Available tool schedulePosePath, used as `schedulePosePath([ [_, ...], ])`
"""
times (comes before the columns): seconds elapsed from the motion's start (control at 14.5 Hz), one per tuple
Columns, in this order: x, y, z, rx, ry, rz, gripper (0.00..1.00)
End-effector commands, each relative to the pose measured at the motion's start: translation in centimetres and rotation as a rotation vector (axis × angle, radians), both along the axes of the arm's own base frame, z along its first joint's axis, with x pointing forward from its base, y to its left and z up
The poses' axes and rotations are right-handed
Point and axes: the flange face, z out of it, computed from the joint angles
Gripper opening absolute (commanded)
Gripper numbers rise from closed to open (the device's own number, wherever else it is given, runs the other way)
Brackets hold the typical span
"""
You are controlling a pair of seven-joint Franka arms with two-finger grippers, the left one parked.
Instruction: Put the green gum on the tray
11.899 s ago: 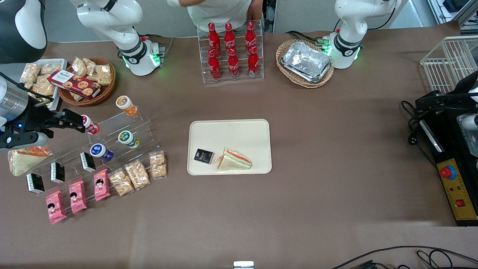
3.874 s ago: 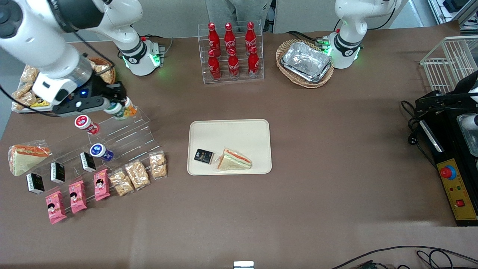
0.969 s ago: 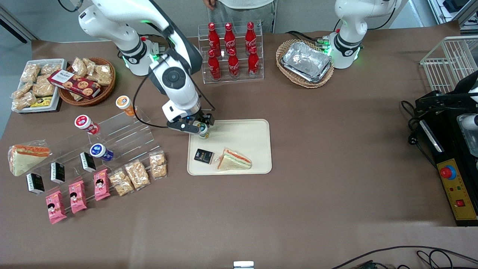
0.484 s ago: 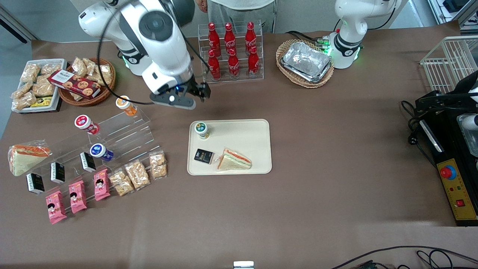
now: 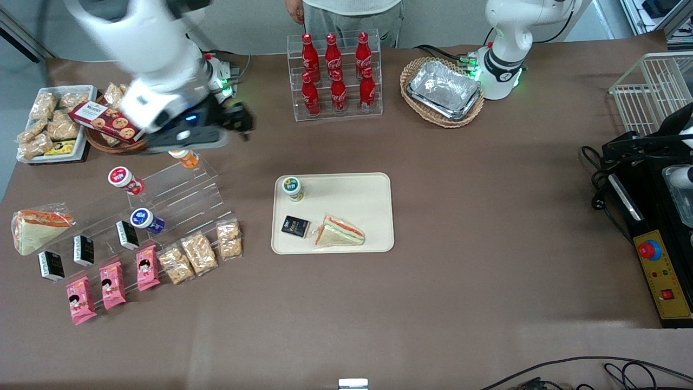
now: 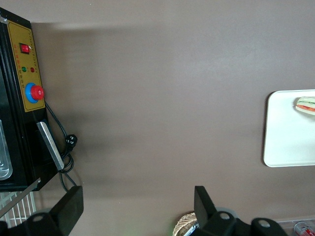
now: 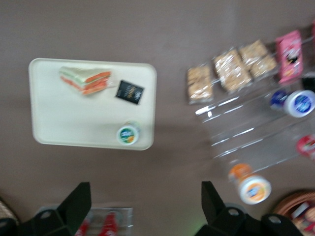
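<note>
green gum (image 5: pixel 292 187) upright on tray (image 5: pixel 368 189); pincer (image 5: pixel 241 120) blurred, empty, fingers spread.

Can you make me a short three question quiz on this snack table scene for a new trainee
1. True or false: the green gum stands upright on the tray.
2. What else lies on the tray? A) a sandwich and a small black packet B) two cola bottles C) a foil tray
3. Fill in: the gripper is open, up above the table and ____ the orange-lidded bottle, holding nothing.

Key: 1 true; 2 A, the sandwich and black packet; 3 near.
</note>
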Motion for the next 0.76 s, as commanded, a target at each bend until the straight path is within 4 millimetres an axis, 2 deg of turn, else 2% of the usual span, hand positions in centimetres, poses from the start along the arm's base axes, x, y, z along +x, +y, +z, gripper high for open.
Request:
schedulePosePath([
  [0.0,2.9,-9.6,0.7,0.043,0.012,0.146,1.0],
  [0.21,4.6,-17.4,0.4,0.049,0.008,0.226,1.0],
  [0.35,5.1,-20.9,0.0,0.042,0.002,0.208,1.0],
  [0.48,5.4,-22.7,-0.1,0.038,0.0,0.162,1.0],
  [0.69,6.1,-23.2,-0.5,0.042,0.012,0.06,1.0],
])
